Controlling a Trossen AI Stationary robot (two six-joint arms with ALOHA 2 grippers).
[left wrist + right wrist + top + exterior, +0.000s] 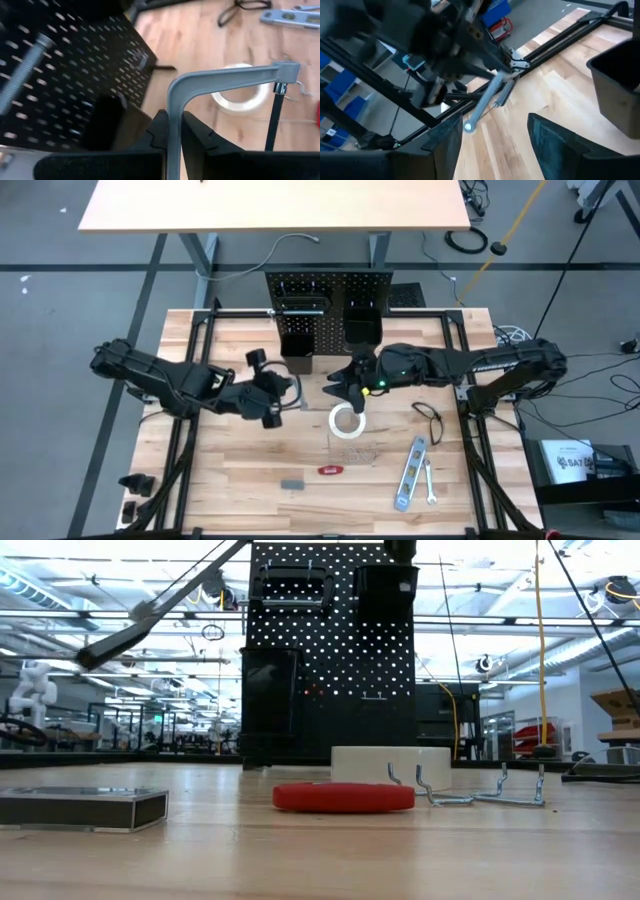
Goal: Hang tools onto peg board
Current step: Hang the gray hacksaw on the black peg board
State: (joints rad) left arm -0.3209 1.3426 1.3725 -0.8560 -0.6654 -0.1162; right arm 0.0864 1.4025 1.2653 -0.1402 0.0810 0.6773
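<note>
- Nearest the front edge of the counter (230, 480) lie a small grey block (292, 483) and the red-handled tool (331, 470); in the low view the red piece lies in front of the white tape roll.
- To the right of these, the silver level (411, 471) lies at a slant, with the small wrench (429, 484) just beside it.
- A few loose wire hooks (470, 795) rest on the wood between the red-handled tool and the level.
- The white tape roll (347, 422) lies flat near the middle of the counter.
- The black pliers (430, 420) lie to the right of the roll, near the right arm.
- The right gripper (349, 390) hovers high above the counter, its fingers spread apart and holding nothing.
- The left gripper (278, 394) is left of the roll, clamped tight on the grey frame of the C-clamp (225, 82), whose screw stands out away from the board.
- The peg board (328, 305) stands upright at the far edge, with two black bins (361, 330) on its face and a tool (300, 307) already hung at its upper left.
</note>
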